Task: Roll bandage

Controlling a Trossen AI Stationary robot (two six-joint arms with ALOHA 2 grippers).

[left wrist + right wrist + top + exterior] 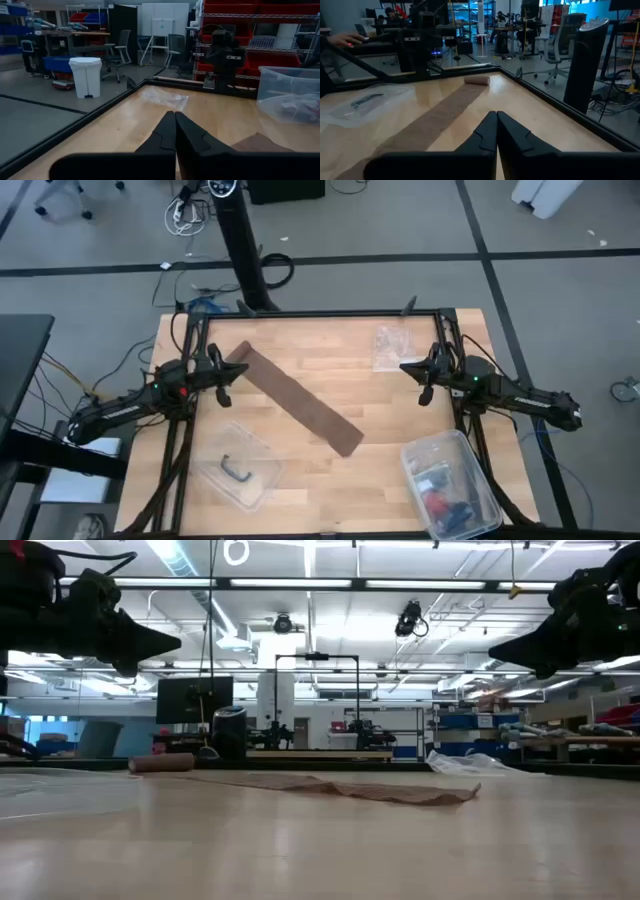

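Note:
The dark brown bandage (297, 400) lies flat and slantwise across the middle of the table, from far left to near right. Its far-left end is wound into a small roll (476, 80), which also shows in the low view (160, 762). My left gripper (241, 368) is shut and hangs above the table beside that rolled end, touching nothing. My right gripper (404, 366) is shut as well, raised over the table's right side and pointing toward the bandage (435, 117). In the low view both grippers, left (172, 641) and right (497, 646), stand well above the wood.
A crumpled clear plastic bag (388, 346) lies at the far right. A clear lid with a black handle piece (238, 467) lies near left. A clear tub (452, 485) with small items stands near right. A black frame (320, 314) rims the table.

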